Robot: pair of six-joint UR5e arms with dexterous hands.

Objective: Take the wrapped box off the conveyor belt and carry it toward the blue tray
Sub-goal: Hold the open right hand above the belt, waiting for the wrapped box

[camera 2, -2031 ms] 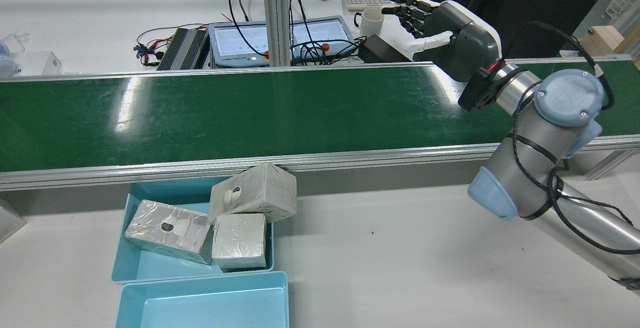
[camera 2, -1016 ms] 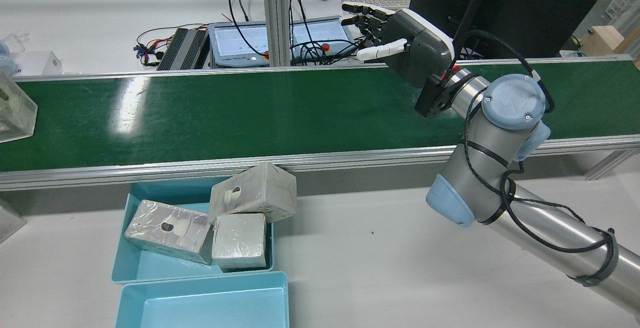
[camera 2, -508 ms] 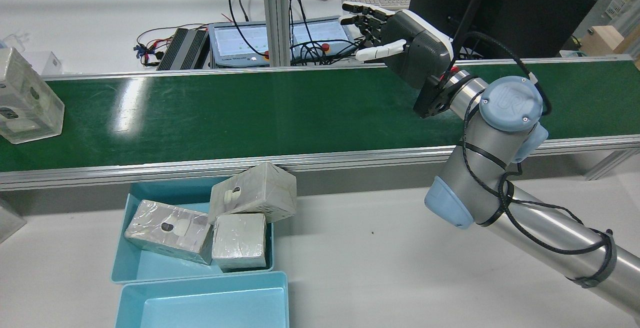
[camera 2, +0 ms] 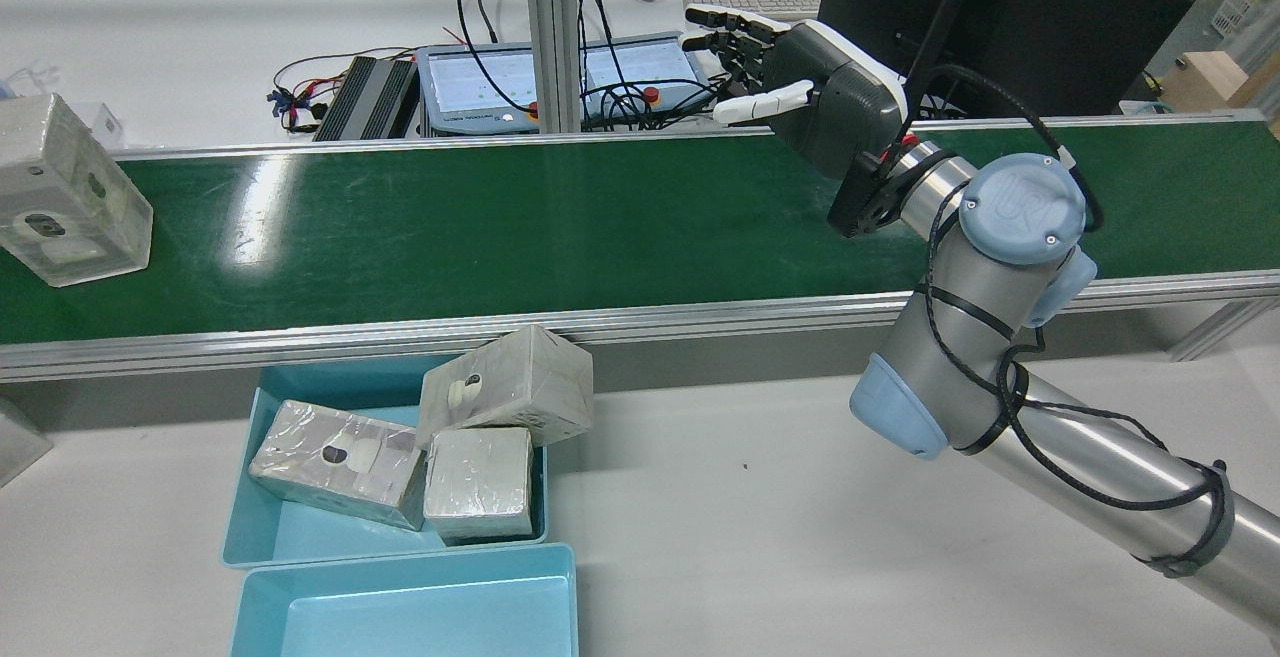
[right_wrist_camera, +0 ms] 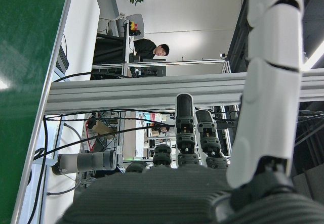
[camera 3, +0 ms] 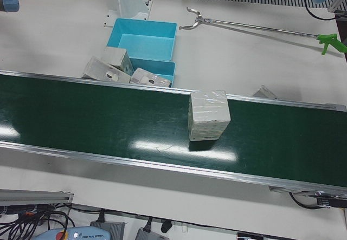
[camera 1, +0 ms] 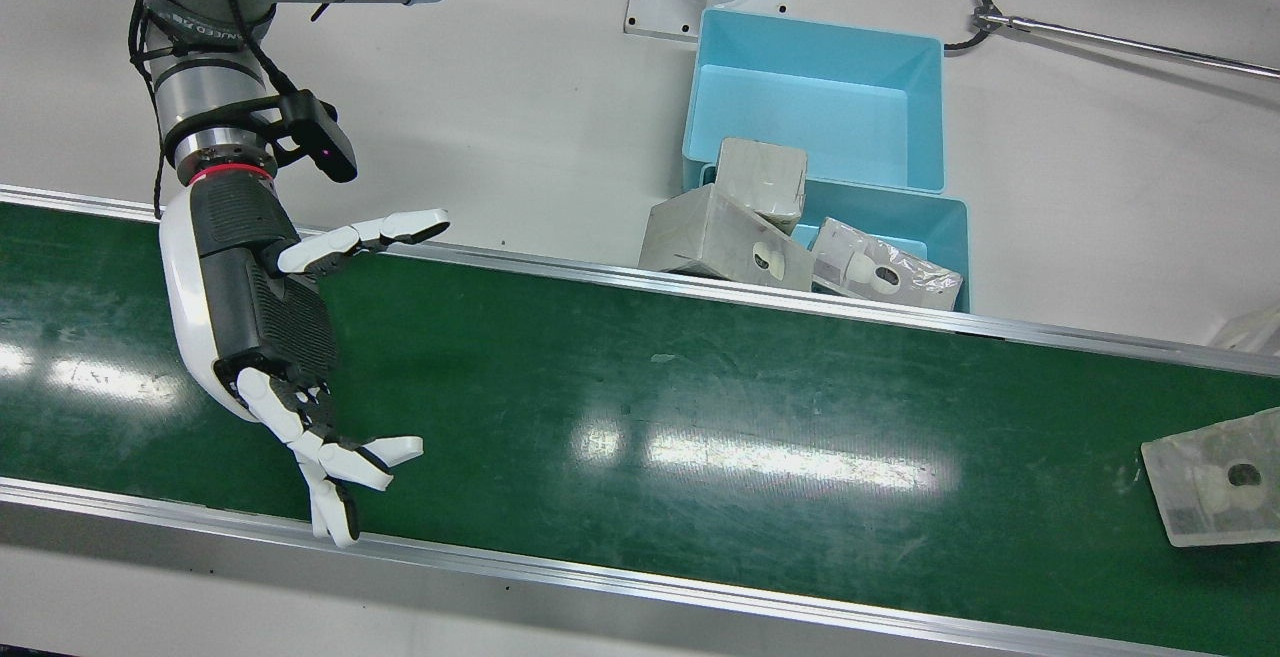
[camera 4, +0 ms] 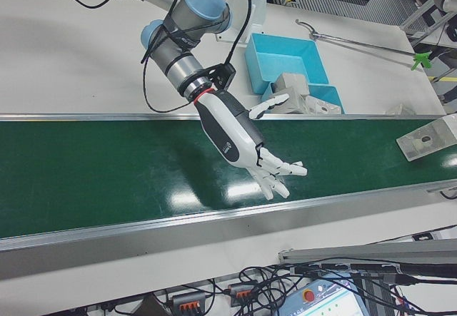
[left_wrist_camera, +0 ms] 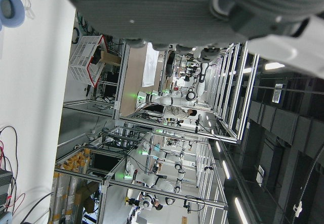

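Observation:
A wrapped box stands on the green conveyor belt at the far left of the rear view; it also shows in the front view, the left-front view and the right-front view. My right hand is open and empty, held above the belt far from the box, fingers spread toward the belt's far rail; it also shows in the front view. The blue tray holds three wrapped boxes. My left hand shows only in its own view, and its fingers cannot be read.
A second, empty blue tray sits next to the filled one. A long reacher tool lies on the white table. A monitor, a tablet and cables stand beyond the belt.
The wrapped box came into view on the belt at the rear view's left and rode rightward. My right hand swung left over the belt, then stayed still, open.

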